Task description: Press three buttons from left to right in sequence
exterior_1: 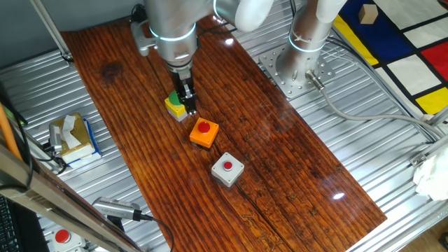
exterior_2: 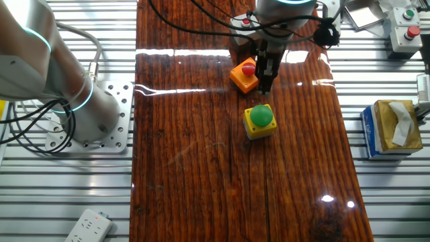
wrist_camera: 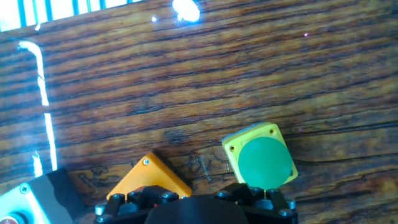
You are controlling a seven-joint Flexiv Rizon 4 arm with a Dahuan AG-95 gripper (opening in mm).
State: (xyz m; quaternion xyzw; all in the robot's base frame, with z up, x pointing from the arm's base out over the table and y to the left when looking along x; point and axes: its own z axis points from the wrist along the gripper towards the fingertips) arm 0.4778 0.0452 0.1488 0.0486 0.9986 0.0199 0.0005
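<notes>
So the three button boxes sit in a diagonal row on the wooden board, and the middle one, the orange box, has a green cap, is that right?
Not quite. The orange box in the middle has a red cap; the green cap belongs to the yellow box at the end of the row near the pincer. Both fixed views show this. The rest holds: the three boxes, with the grey box last, sit diagonally on the wooden board.

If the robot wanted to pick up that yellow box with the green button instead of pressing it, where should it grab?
Probably by two opposite flat side walls of the square yellow box with the round green cap, coming straight down from above. It sits flat on the wooden board; the domed cap would likely slip.
</notes>
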